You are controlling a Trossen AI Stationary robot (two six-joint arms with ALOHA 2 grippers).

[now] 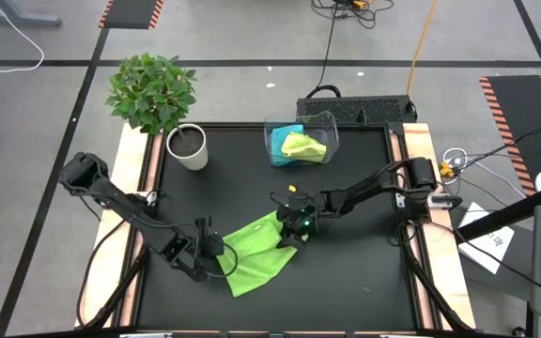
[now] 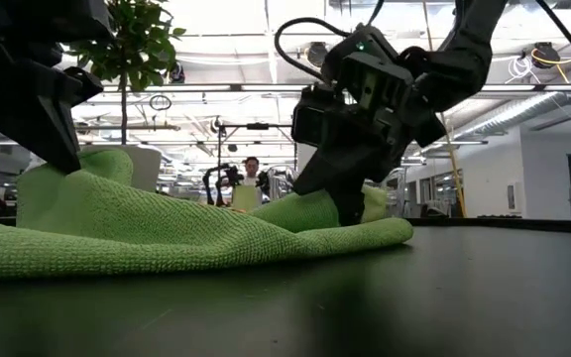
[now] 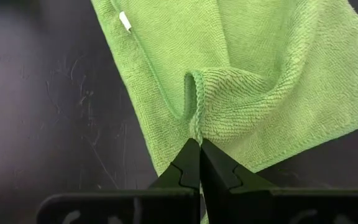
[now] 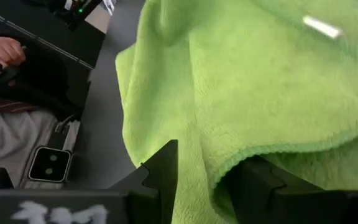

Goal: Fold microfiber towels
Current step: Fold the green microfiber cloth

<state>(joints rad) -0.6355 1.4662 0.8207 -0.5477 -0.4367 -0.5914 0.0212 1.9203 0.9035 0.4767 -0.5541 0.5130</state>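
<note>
Stretching diagonally between both pincers, lime-green towel (image 1: 256, 253): left gripper (image 1: 216, 250) pressed together on its near edge, right gripper (image 1: 296, 228) open astride the far edge.

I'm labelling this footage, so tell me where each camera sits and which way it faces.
High: overhead, straight down; both arms, green towel, bin.
Low: table height, level across; right gripper on towel.
Left wrist: behind left gripper, pinching towel edge.
Right wrist: behind right gripper, straddling a fold.
All four share the towel.
</note>
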